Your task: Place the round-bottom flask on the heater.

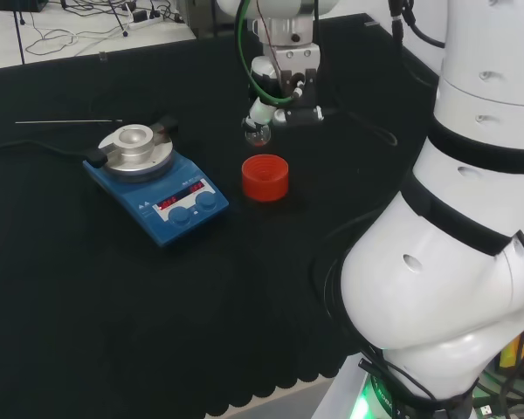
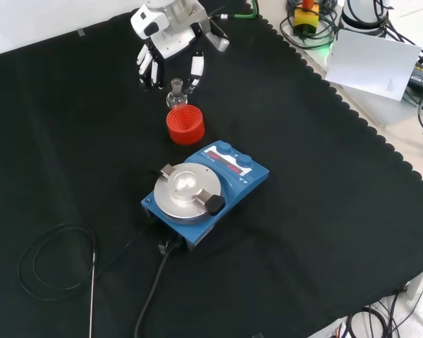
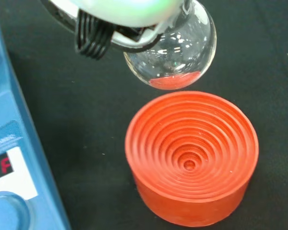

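Observation:
A clear round-bottom flask [image 1: 257,133] hangs just above and behind the empty red ribbed stand [image 1: 265,177]. The hand [image 1: 284,92] is shut on the flask near its neck. In the front view the flask [image 2: 176,97] sits between the hand's [image 2: 170,42] fingers [image 2: 195,68], right behind the stand [image 2: 185,124]. Up close in the wrist view, the bulb [image 3: 175,57] floats free of the stand [image 3: 192,153] and reflects its red. The blue heater [image 1: 155,179] with a round metal plate [image 1: 135,147] stands left of the stand in the head view.
A black cable [image 2: 155,289] leads from the heater [image 2: 204,191] toward the cloth's near edge in the front view, with a thin coiled wire [image 2: 53,264] to its left. The heater's blue edge [image 3: 9,158] lies close beside the stand in the wrist view.

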